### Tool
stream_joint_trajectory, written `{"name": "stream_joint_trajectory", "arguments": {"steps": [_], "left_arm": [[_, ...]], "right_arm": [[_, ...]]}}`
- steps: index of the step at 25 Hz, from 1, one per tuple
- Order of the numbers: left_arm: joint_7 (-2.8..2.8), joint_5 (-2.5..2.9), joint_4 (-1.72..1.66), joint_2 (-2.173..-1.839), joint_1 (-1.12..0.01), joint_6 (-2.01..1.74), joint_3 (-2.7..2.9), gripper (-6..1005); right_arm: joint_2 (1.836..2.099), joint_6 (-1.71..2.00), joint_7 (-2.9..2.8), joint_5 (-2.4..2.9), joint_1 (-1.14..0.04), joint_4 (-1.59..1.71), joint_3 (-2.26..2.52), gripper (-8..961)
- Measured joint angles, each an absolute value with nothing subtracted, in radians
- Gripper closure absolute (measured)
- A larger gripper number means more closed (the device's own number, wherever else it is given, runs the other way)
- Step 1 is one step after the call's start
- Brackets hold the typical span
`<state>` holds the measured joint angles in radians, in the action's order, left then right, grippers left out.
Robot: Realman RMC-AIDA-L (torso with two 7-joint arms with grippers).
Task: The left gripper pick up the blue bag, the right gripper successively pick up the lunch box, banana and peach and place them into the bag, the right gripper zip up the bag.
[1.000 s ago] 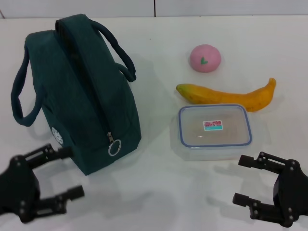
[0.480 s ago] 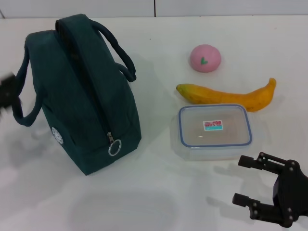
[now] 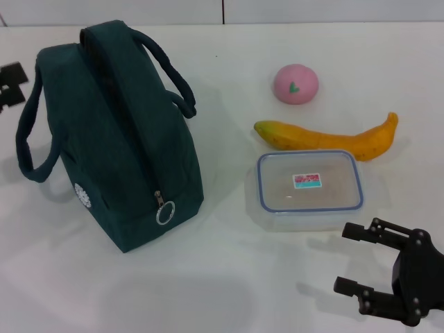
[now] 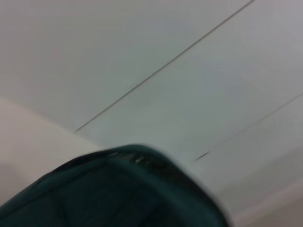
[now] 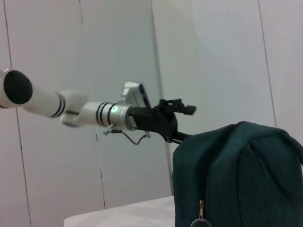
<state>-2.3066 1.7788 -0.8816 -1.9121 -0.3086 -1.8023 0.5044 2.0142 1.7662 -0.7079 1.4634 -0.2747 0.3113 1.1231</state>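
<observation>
The blue bag (image 3: 114, 139) stands upright on the white table, unzipped, with its ring zip pull (image 3: 165, 214) facing me. My left gripper (image 3: 12, 84) is at the far left edge, beside the bag's left handle (image 3: 31, 149), open and empty. The right wrist view shows the left gripper (image 5: 182, 124) high by the bag's top (image 5: 236, 175). The left wrist view shows only the bag's top (image 4: 118, 194). The peach (image 3: 296, 84), banana (image 3: 326, 137) and lunch box (image 3: 310, 182) lie right of the bag. My right gripper (image 3: 345, 258) is open and empty, just in front of the lunch box.
The white table (image 3: 229, 277) has bare surface in front of the bag and between the bag and the lunch box. A pale panelled wall (image 5: 213, 61) stands behind the table.
My left gripper has moved from the table's near left corner up and away to the far left beside the bag's handle. The right gripper and the objects have stayed put.
</observation>
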Motion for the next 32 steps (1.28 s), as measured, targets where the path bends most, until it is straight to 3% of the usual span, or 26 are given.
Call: {"name": "stream_joint_trajectory", "arguments": {"steps": [12,27,32], "left_arm": [[-2.623,2.047,-1.118,-1.886,-0.478,-1.854,0.579,148],[-2.61,2.189,-1.122,-1.919,-0.533,-1.834,0.591,151],[-2.581,2.167,-1.117,-1.923,-0.535,-1.833,0.596,305]], "right_arm": [[2.014,1.759,-0.702,1.463,-0.275,0.307,1.122,230],[2.014,1.752,-0.701,1.463,-0.275,0.302,1.118,230],[2.014,1.752,-0.701,1.463,-0.275,0.302,1.118,230]]}}
